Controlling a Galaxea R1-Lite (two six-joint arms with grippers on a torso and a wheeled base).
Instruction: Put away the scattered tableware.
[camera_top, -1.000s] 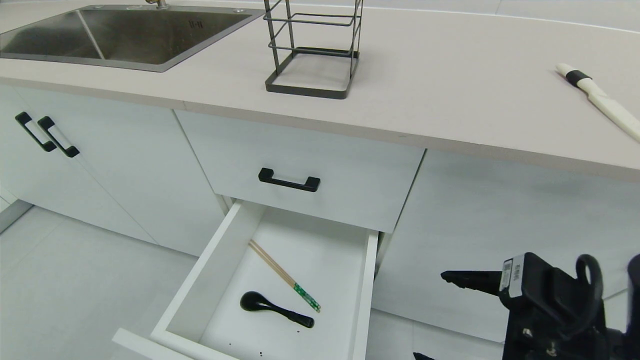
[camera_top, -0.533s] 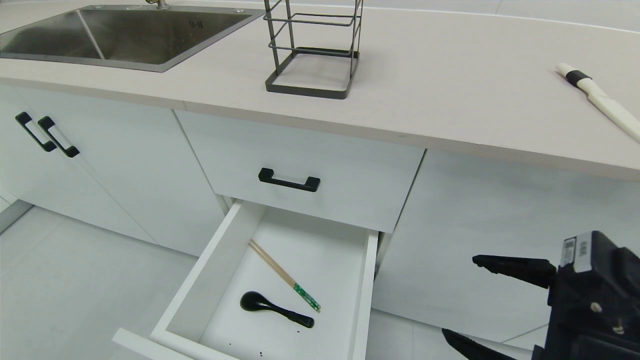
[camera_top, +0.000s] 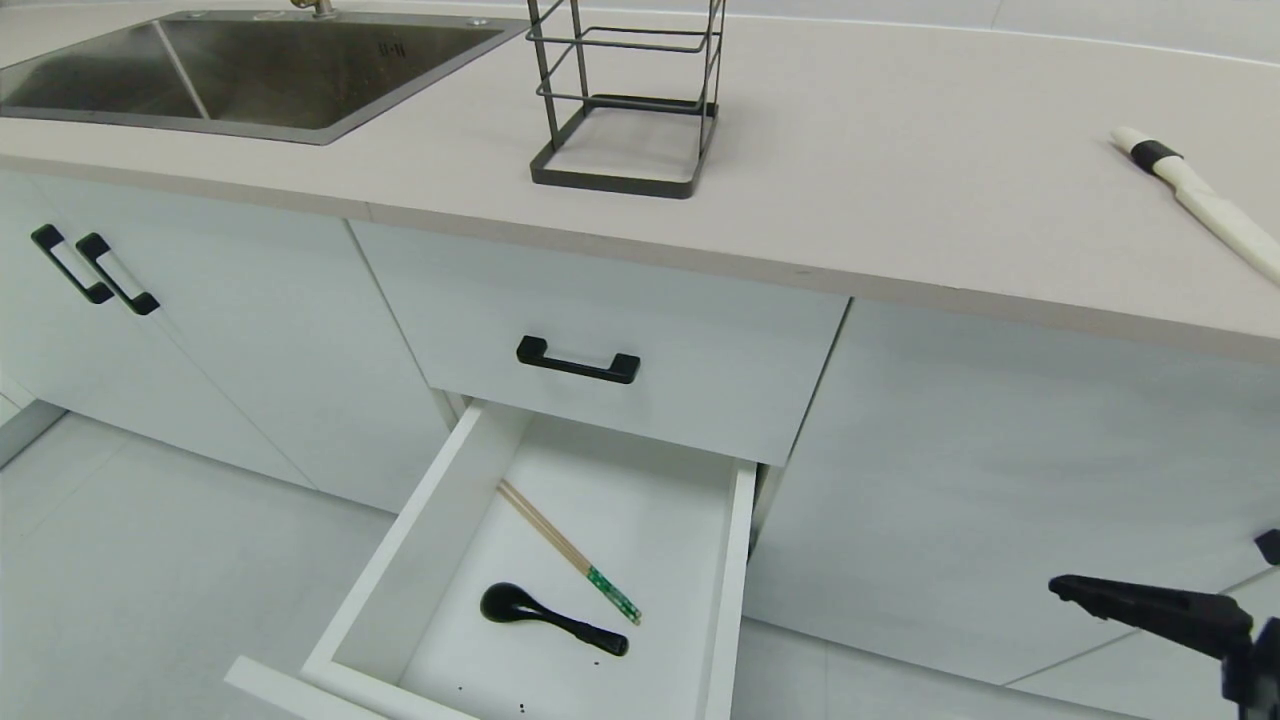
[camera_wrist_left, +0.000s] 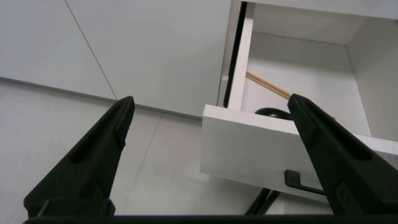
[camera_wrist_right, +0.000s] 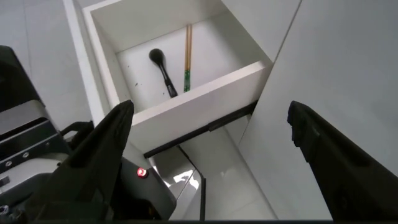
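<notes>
While the drawer (camera_top: 420, 560) below it stands pulled out, surface (camera_top: 900, 150): pale slab running across the far side of the head view.
Cabinets (camera_top: 250, 330): white fronts under the surface. Two black handles sit side by side at the left, and one handle (camera_top: 577, 362) is on the shut drawer front just above the open one.
Floor (camera_top: 150, 560): pale tiles.
Sink (camera_top: 300, 80): steel basin set into the surface at the far left.
Drawer: white and pulled well out, holding the chopsticks and the spoon. In the left wrist view its front panel (camera_wrist_left: 249, 143) is seen from low down.
Rack (camera_top: 610, 182): dark wire frame standing upright on the surface, to the right of the sink.
Left gripper (camera_wrist_left: 210, 102): jaws spread wide with nothing between them, low over the floor near the drawer's front.
Right gripper (camera_wrist_right: 208, 118): jaws released and bare. One finger (camera_top: 1150, 605) shows low at the right before a cabinet front, well apart from the drawer.
Knife (camera_top: 1205, 209): white with a black band, lying flat on the surface at the far right, well apart from the rack.
Chopsticks (camera_top: 570, 552): a pair lying together aslant on the drawer bottom, green ends toward the drawer's front.
Spoon (camera_top: 550, 620): black, flat on the drawer bottom, its handle end just beside the green ends.
</notes>
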